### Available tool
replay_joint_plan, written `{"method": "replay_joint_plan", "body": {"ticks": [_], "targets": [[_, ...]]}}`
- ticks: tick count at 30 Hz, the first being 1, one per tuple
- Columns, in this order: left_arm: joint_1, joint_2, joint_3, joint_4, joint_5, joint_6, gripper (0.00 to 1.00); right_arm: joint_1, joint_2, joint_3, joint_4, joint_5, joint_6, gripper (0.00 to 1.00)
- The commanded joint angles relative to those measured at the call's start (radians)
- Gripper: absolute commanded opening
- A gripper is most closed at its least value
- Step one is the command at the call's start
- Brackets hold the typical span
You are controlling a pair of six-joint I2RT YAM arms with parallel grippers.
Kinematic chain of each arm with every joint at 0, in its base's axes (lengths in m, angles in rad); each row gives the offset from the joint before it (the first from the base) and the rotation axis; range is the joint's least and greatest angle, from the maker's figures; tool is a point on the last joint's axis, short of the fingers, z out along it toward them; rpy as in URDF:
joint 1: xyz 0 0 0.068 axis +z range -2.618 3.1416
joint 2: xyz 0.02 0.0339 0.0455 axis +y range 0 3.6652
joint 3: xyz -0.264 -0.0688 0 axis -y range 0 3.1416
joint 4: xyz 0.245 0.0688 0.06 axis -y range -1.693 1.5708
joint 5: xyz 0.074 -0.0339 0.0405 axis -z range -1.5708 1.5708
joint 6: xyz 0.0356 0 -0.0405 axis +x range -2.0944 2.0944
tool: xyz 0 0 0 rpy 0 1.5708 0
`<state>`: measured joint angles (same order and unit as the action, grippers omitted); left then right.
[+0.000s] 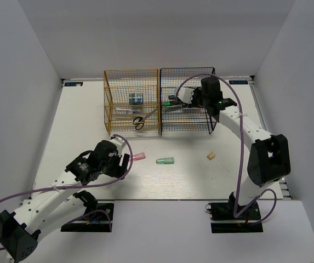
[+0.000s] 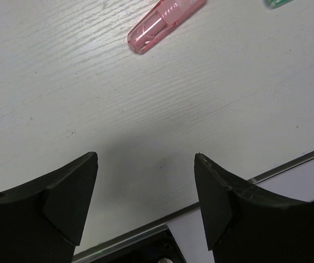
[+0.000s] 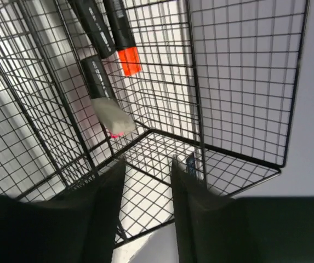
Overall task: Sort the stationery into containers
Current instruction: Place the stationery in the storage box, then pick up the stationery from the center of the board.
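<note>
White wood-grain table (image 1: 80, 120), pale grey walls (image 1: 157, 33)

the top view looks down from high at the near side over the whole table (image 1: 189, 181). the left wrist view sits low and close over the tabletop, facing the pink capsule (image 2: 165, 24), which the top view shares. the right wrist view peers close into the black rack (image 3: 194, 82), also seen from the top.
</note>
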<state>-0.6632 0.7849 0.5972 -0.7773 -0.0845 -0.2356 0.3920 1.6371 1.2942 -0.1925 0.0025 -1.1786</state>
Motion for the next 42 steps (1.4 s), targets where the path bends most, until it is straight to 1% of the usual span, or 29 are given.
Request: {"method": "replay_joint_plan", "body": {"ticks": [1, 2, 3, 4, 5, 6, 7, 8, 9, 10, 11, 12, 13, 14, 15, 16, 17, 18, 19, 20, 22, 23, 25, 26, 27, 31, 32, 35, 42], "targets": [[0.004, 0.0, 0.004, 0.021, 0.028, 0.01, 0.79, -0.005, -0.08, 0.082, -0.039, -0.038, 0.196, 0.17], [0.005, 0.004, 0.003, 0.021, 0.032, 0.009, 0.74, -0.004, -0.088, 0.085, -0.044, -0.032, 0.289, 0.04], [0.005, 0.008, 0.0, 0.021, 0.034, 0.009, 0.64, -0.008, -0.097, 0.088, -0.056, -0.042, 0.348, 0.0], [0.002, 0.011, 0.0, 0.023, 0.041, 0.01, 0.34, -0.01, -0.114, 0.094, -0.059, -0.018, 0.379, 0.0], [0.004, 0.013, 0.0, 0.024, 0.045, 0.01, 0.18, -0.008, -0.121, 0.1, -0.058, 0.034, 0.51, 0.0], [0.004, 0.014, 0.004, 0.024, 0.043, 0.01, 0.06, -0.015, -0.129, 0.117, -0.152, 0.063, 0.659, 0.0], [0.007, 0.02, 0.004, 0.02, 0.043, 0.01, 0.0, -0.022, -0.126, 0.222, -0.229, 0.079, 0.739, 0.0], [0.004, 0.017, 0.004, 0.016, 0.043, 0.007, 0.0, -0.028, -0.114, 0.27, -0.311, 0.064, 0.849, 0.0], [0.004, 0.011, 0.004, 0.016, 0.046, 0.007, 0.0, -0.056, -0.109, 0.318, -0.607, 0.036, 0.899, 0.0], [0.004, 0.008, 0.004, 0.021, 0.049, 0.007, 0.0, -0.068, -0.123, 0.339, -0.695, -0.054, 0.931, 0.02], [0.004, 0.001, 0.001, 0.021, 0.049, 0.009, 0.02, -0.077, -0.15, 0.305, -0.696, -0.08, 0.939, 0.33], [0.004, -0.001, 0.0, 0.021, 0.049, 0.01, 0.06, -0.093, -0.183, 0.199, -0.705, -0.123, 0.941, 0.53], [0.004, -0.001, 0.003, 0.019, 0.049, 0.012, 0.14, -0.1, -0.285, 0.089, -0.705, -0.134, 0.927, 0.61], [0.005, -0.001, 0.003, 0.021, 0.046, 0.009, 0.4, -0.108, -0.321, -0.012, -0.705, -0.142, 0.924, 0.74], [0.004, 0.004, 0.004, 0.023, 0.048, 0.01, 0.55, -0.111, -0.35, -0.06, -0.684, -0.138, 0.916, 0.77], [0.004, 0.001, 0.004, 0.021, 0.049, 0.009, 0.67, -0.114, -0.421, -0.105, -0.676, -0.128, 0.898, 0.77], [0.004, 0.004, 0.006, 0.021, 0.054, 0.01, 0.82, -0.114, -0.44, -0.218, -0.67, -0.115, 0.898, 0.69], [0.004, 0.005, 0.006, 0.018, 0.057, 0.01, 0.84, -0.117, -0.479, -0.248, -0.642, -0.073, 0.896, 0.63], [0.002, 0.005, 0.006, 0.019, 0.055, 0.009, 0.85, -0.119, -0.487, -0.277, -0.644, -0.07, 0.883, 0.61], [0.004, 0.008, 0.006, 0.018, 0.055, 0.01, 0.85, -0.122, -0.5, -0.345, -0.633, -0.088, 0.873, 0.61], [0.004, 0.01, 0.007, 0.018, 0.054, 0.01, 0.85, -0.122, -0.522, -0.395, -0.605, -0.102, 0.834, 0.61], [0.004, 0.008, 0.006, 0.016, 0.055, 0.009, 0.85, -0.12, -0.528, -0.482, -0.525, -0.117, 0.817, 0.64], [0.004, 0.01, 0.007, 0.015, 0.054, 0.01, 0.86, -0.119, -0.54, -0.565, -0.463, -0.121, 0.774, 0.66], [0.002, 0.01, 0.006, 0.016, 0.054, 0.007, 0.86, -0.12, -0.537, -0.588, -0.358, -0.121, 0.764, 0.66], [0.004, 0.01, 0.006, 0.016, 0.054, 0.007, 0.86, -0.12, -0.533, -0.643, -0.331, -0.118, 0.755, 0.66], [0.004, 0.014, 0.004, 0.016, 0.054, 0.009, 0.86, -0.12, -0.493, -0.711, -0.184, -0.151, 0.738, 0.66], [0.004, 0.016, 0.007, 0.013, 0.055, 0.009, 0.86, -0.12, -0.487, -0.719, -0.106, -0.157, 0.74, 0.66], [0.004, 0.017, 0.006, 0.016, 0.052, 0.009, 0.86, -0.12, -0.448, -0.756, 0.005, -0.122, 0.735, 0.66], [0.004, 0.02, 0.006, 0.013, 0.055, 0.01, 0.86, -0.12, -0.35, -0.747, 0.074, -0.05, 0.754, 0.69]]}}
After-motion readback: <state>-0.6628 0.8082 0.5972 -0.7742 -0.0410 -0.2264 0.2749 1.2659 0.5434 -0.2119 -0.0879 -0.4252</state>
